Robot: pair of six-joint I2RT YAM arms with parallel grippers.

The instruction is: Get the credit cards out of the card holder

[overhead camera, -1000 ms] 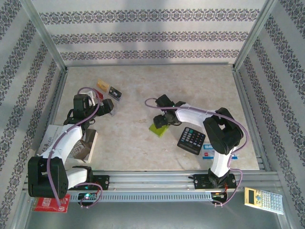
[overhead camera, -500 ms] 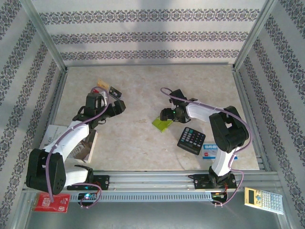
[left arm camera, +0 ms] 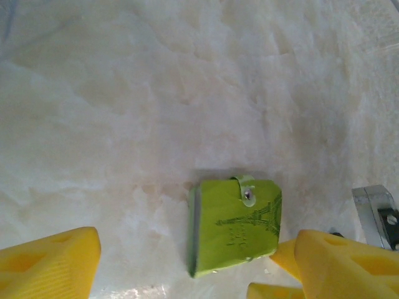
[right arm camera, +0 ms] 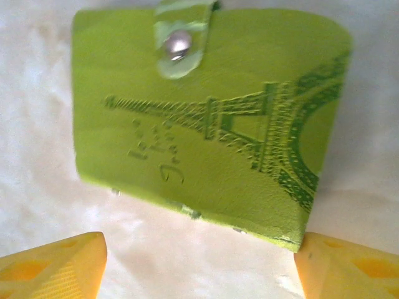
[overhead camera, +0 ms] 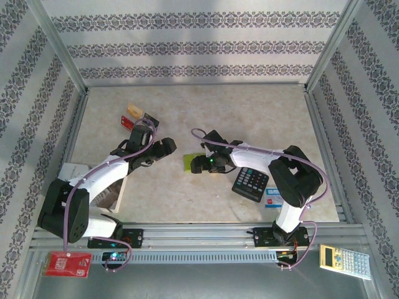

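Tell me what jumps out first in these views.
The lime-green leather-look card holder, snapped shut with an embossed Eiffel Tower, lies mid-table. The open right gripper sits right beside it, the open left gripper facing it opposite. Tan, red and black plastic cards lie far-left.

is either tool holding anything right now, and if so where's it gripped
Nothing is held. The card holder lies shut on the table; the left tool and right tool are both open, neither closed on it.
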